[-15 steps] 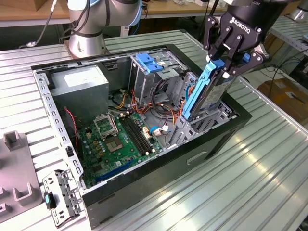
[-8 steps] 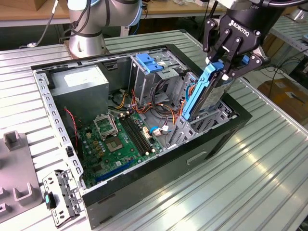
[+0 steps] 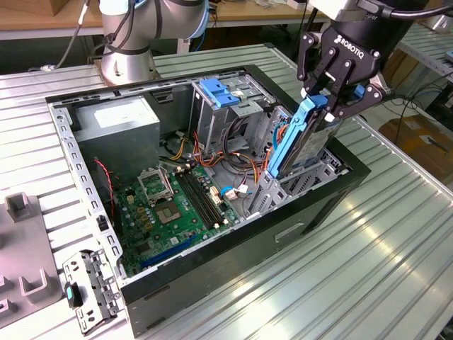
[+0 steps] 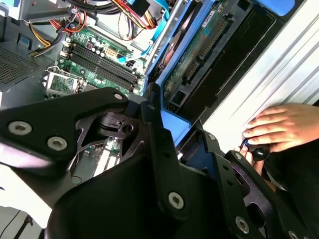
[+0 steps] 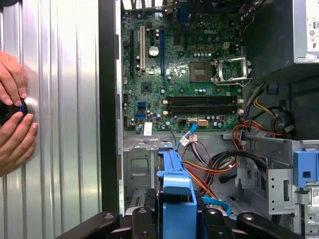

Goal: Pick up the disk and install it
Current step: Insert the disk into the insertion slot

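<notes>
A: Where's the disk (image 3: 306, 142)?
B: We have it in the gripper (image 3: 327, 99), jaws clamped on its top end. Long axis tilts steeply, low end at the drive bay (image 3: 320, 173) mouth, straight below the jaws.

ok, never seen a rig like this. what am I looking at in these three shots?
It's one robot arm working over an open PC case that lies on a ribbed metal table. The exterior view comes from a camera off the arm. Both wrist views come from cameras riding on the arm. The gripper is shut on the top of the disk, a dark drive in a blue frame. The disk stands tilted, its lower end in a bay at the case's end toward the exterior view's right. Inside the case are the green motherboard and coloured cables. In the first wrist view, a person's hands rest on the table around a small black object.
</notes>
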